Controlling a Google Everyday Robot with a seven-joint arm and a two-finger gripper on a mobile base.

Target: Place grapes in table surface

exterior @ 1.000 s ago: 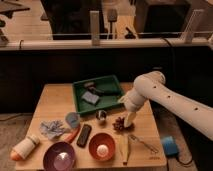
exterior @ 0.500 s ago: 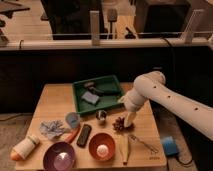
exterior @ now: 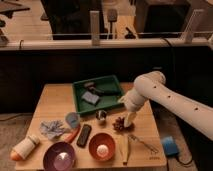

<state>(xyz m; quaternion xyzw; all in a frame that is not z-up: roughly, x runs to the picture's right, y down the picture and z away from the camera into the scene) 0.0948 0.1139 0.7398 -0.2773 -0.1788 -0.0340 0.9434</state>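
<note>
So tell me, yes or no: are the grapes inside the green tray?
No, the grapes lie on the table surface, under the pincer, outside the green tray.

Dim, warm overhead light, soft blur throughout, claw [exterior: 128, 121] well above the tabletop, dark background.

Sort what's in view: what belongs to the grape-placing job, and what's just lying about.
Job: grapes; table surface; gripper, well above the grapes.

Lying about: green tray, orange bowl, purple bowl, dark ball, crumpled cloth.
</note>
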